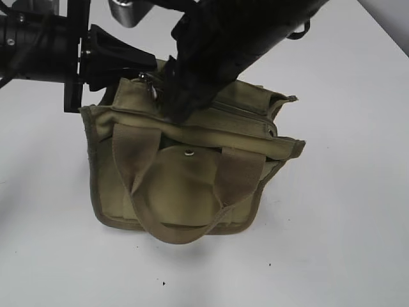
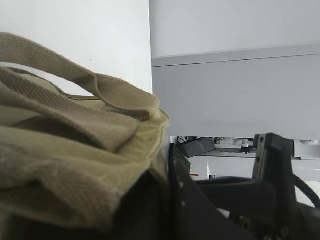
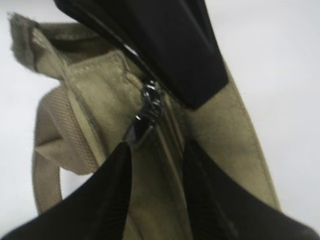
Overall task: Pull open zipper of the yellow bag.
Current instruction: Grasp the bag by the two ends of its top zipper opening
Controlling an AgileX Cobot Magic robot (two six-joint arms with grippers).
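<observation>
text: none legible | labels: none | brands: none (bag fabric plain)

In the middle of the frame you see the zipper (image 3: 167,125) on the yellow bag (image 3: 95,105), its silver pull tab (image 3: 147,112) just above your right gripper (image 3: 157,192). The jaws stand apart, one on each side of the zipper line.

One yellow bag (image 1: 192,173) is counted on the table (image 1: 345,243), with two webbing handles (image 1: 172,211), one zipper (image 3: 165,130), one snap button (image 1: 189,152); two grippers are seen.
</observation>
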